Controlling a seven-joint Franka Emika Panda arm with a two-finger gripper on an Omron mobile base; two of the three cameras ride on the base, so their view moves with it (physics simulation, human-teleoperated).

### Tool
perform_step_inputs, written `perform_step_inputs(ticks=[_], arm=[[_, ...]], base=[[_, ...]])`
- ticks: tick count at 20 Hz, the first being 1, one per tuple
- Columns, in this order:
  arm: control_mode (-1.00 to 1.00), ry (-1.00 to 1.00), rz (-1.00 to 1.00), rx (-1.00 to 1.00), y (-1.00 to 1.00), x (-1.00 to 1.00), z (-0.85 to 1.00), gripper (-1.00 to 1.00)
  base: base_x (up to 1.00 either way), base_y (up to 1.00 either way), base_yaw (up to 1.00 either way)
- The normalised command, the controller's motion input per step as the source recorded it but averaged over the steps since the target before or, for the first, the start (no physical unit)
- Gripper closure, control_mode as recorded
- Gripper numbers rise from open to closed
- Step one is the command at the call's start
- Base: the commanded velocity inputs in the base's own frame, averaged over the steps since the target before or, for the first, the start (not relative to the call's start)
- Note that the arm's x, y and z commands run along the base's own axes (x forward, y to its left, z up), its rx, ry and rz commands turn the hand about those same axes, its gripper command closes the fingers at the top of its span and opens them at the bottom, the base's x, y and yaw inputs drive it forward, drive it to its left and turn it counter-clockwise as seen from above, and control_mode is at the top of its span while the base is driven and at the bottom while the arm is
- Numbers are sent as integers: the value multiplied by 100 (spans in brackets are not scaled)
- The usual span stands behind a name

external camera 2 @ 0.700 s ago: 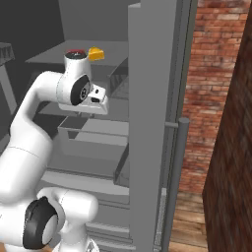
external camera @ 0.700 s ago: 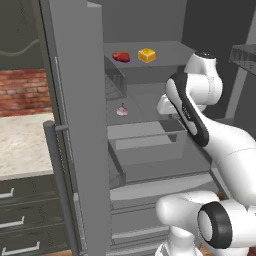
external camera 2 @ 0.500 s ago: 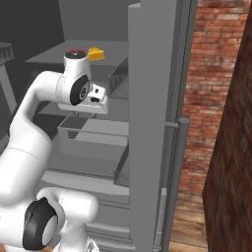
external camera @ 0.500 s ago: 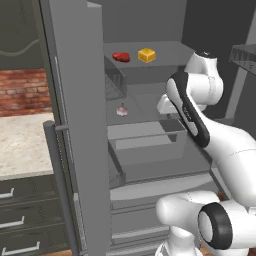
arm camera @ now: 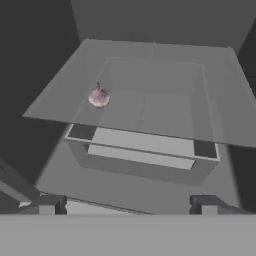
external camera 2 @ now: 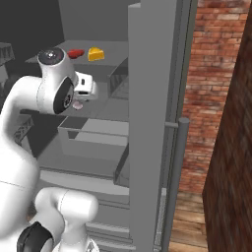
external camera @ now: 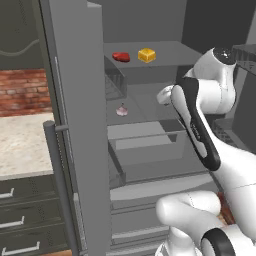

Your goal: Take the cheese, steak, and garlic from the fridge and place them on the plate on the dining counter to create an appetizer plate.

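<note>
Gripper [arm camera: 125,202] is released and empty; center its 2 tips over the garlic [arm camera: 99,97] on the fridge [external camera: 75,125] shelf before descending.

Dim, flat, slightly soft rendering

A red brick wall [external camera 2: 211,88] rises on the right side of the right base view, with a strip of wooden floor [external camera 2: 189,231] at its foot. A darker brown panel [external camera 2: 231,167] stands nearest the camera at that view's right edge. In the left base view another stretch of brick [external camera: 22,92] shows at the left, above a pale speckled worktop [external camera: 22,145]. Under that worktop sit dark drawer fronts [external camera: 25,220] with light bar handles.
</note>
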Motion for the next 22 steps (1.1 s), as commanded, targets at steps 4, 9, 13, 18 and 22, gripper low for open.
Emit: perform_step_inputs(ticks=[4, 9, 13, 18, 22], arm=[[-100, -32, 6, 0, 66, 0, 29, -100], [-100, -9, 13, 0, 38, 3, 38, -100], [-100, 0, 8, 3, 3, 28, 68, -100], [-100, 1, 1, 0, 6, 36, 59, -100], [-100, 0, -1, 0, 7, 27, 8, -100]], base=[[0, 0, 0], [0, 0, 0], [0, 0, 0], [0, 0, 0], [0, 0, 0]])
